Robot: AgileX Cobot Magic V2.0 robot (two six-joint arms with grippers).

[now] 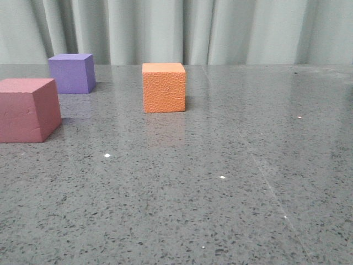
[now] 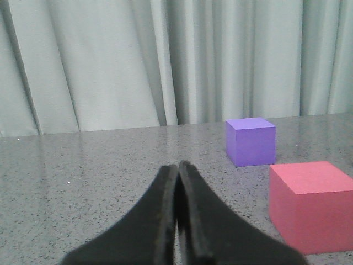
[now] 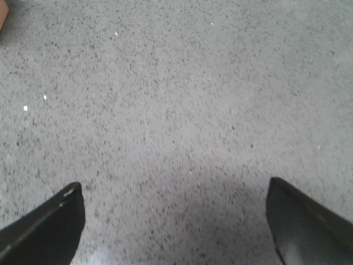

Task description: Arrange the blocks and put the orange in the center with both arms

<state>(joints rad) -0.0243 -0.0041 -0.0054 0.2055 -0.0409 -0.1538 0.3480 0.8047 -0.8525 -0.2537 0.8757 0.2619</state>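
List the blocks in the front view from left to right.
Pink-red block → purple block → orange block.

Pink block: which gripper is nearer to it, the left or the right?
Left. The left gripper, shut, has the pink block close ahead of it. The right gripper, open, faces table with no pink block in view.
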